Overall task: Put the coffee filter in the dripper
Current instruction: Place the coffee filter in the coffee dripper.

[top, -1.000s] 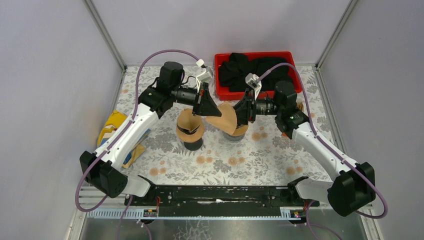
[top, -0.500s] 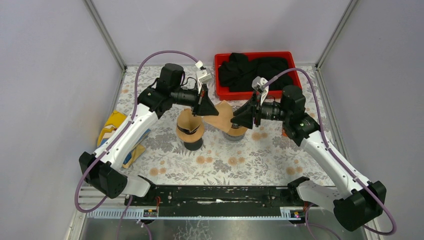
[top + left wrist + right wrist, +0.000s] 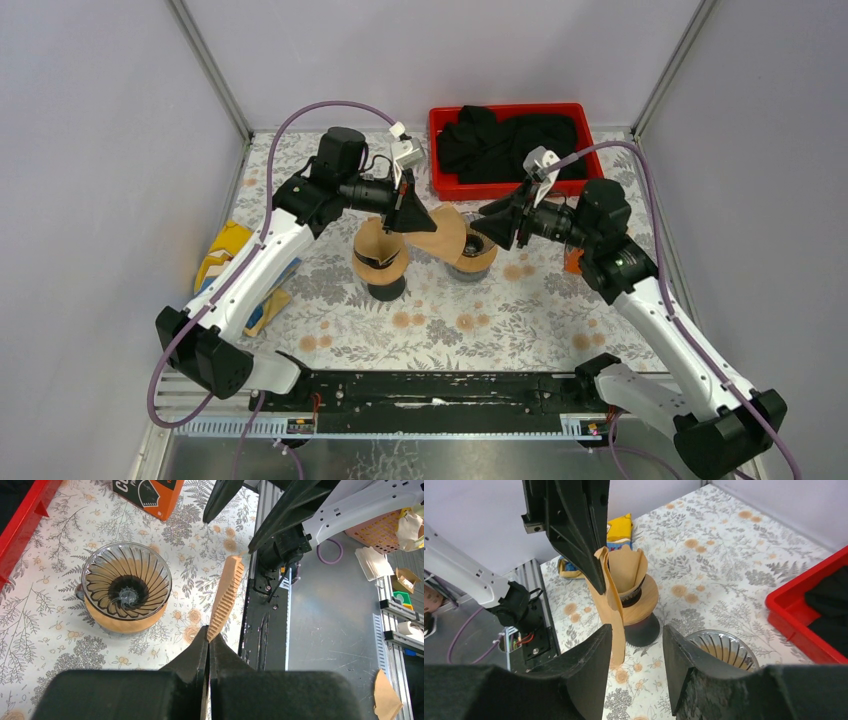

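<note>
My left gripper [image 3: 412, 216] is shut on the near corner of a brown paper coffee filter [image 3: 445, 238], which hangs in the air just left of the dripper. The left wrist view shows the filter [image 3: 226, 595] edge-on, pinched at my fingertips [image 3: 208, 632]. The ribbed glass dripper [image 3: 126, 585] on its wooden collar stands on the table, its bowl holding nothing. My right gripper [image 3: 482, 225] is open, over the dripper [image 3: 478, 255] and just right of the filter. In the right wrist view the filter [image 3: 613, 615] hangs ahead of my open right gripper [image 3: 638, 645], untouched by either finger.
A wooden stand with several spare filters [image 3: 380, 250] sits left of the dripper. A red bin [image 3: 447, 185] with black cloth is at the back. An orange box [image 3: 150, 495] lies to the right, a yellow and blue packet [image 3: 225, 255] to the left.
My right gripper has opened off the filter and drawn back to the right. The left gripper keeps its grip on the filter and has barely moved.
</note>
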Controlling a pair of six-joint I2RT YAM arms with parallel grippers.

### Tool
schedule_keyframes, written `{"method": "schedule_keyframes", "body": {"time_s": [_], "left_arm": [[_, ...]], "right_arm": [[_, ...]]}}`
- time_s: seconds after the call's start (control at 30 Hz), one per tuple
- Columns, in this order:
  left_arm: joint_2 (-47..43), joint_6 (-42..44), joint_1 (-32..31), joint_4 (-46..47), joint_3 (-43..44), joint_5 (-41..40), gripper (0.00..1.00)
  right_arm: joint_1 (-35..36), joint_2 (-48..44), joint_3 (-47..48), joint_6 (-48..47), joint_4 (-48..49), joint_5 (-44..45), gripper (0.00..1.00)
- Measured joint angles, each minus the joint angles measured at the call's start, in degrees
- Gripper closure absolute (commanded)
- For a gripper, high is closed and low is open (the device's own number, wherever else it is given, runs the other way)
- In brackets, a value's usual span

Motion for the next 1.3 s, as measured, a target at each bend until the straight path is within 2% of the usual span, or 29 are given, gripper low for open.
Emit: {"method": "schedule_keyframes", "body": {"time_s": [0.13, 0.53, 1.3], "left_arm": [[0.0, 0.1, 0.0, -0.3, 0.0, 0.3, 0.97], [0.0, 0.5, -0.1, -0.3, 0.0, 2.4, 0.96], [0.3, 0.5, -0.1, -0.3, 0.0, 2.4, 0.96]], "right_arm": [[0.0, -1.4, 0.0, -0.2, 0.7, 1.2, 0.50], [0.0, 2.6, 0.0, 0.2, 2.8, 0.6, 0.50], [0.0, 2.4, 0.0, 2.9, 7.6, -5.3, 0.50]]}}
